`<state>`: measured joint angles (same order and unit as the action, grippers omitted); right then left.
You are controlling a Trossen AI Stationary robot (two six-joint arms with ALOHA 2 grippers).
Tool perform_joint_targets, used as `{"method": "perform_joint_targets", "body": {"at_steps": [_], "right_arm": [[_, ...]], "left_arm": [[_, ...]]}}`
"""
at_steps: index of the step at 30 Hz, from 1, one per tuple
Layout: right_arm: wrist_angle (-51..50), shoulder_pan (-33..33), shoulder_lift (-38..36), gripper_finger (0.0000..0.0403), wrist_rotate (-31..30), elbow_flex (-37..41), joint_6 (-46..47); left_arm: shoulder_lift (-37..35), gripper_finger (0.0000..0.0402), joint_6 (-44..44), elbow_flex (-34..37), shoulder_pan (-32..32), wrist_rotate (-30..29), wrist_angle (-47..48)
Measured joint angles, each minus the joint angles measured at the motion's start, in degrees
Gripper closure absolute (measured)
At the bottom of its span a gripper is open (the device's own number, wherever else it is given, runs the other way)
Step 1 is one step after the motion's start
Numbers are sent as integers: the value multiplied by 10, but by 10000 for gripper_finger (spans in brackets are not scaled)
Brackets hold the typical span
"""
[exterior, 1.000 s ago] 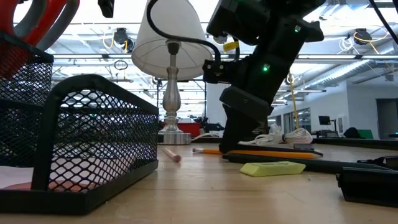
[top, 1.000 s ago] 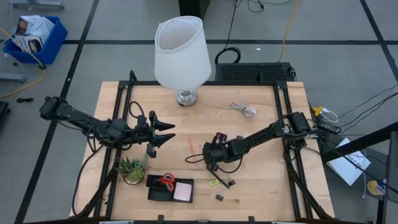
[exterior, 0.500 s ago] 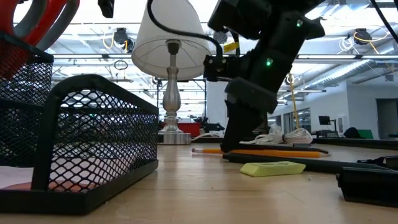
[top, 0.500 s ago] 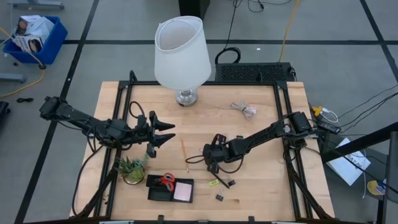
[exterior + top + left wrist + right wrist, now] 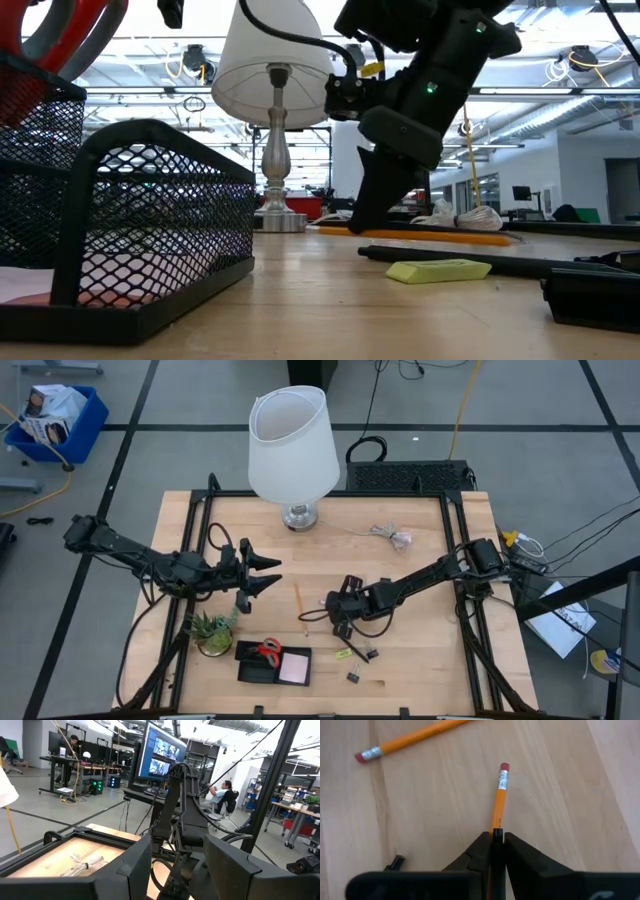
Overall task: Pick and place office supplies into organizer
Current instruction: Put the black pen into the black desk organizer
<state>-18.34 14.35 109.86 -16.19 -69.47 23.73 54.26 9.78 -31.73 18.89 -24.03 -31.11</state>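
Observation:
The black mesh organizer (image 5: 252, 663) sits at the table's near edge and holds the red-handled scissors (image 5: 268, 650) and the pink sticky pad (image 5: 295, 668). In the low view its mesh wall (image 5: 120, 230) fills the left side. My right gripper (image 5: 335, 615) is at the table's middle, shut on an orange pencil (image 5: 499, 800). A second orange pencil (image 5: 300, 608) lies flat just left of it. My left gripper (image 5: 262, 575) hangs open above the table's left half, beyond the plant, touching nothing. My right gripper pinches the pencil's shaft (image 5: 496, 831) between its two fingers. The pencil lies along the fingers, and its eraser end (image 5: 504, 767) sticks out ahead toward the table's left. It is lifted clear of the wood, nearly level (image 5: 430, 234), and its other end passes back under the gripper.
A dark pen (image 5: 470, 258), a yellow-green slip (image 5: 437, 270) and black binder clips (image 5: 368, 653) lie near my right gripper. The potted plant (image 5: 212, 630) stands beside the organizer. A lamp (image 5: 292, 440) and a cable bundle (image 5: 392, 537) occupy the far side.
My right gripper has risen a little with the pencil. The pencil lay on the table a second ago and now hangs just above it, still about level. The dark pen beneath it has stayed put.

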Motion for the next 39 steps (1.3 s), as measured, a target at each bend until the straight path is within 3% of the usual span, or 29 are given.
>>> {"method": "perform_joint_targets", "body": {"at_steps": [11,20,29,39], "right_arm": [[49,-1,-4,378,35,49,10],[99,-1,-2,339,45,67,11],[106,-2,-2,369,60,67,9],[108,-2,-5,319,64,68,8]], "left_arm": [[0,218,0,0,0,0,0],[0,218,0,0,0,0,0],[0,218,0,0,0,0,0],[0,218,-1,0,0,0,0]]}}
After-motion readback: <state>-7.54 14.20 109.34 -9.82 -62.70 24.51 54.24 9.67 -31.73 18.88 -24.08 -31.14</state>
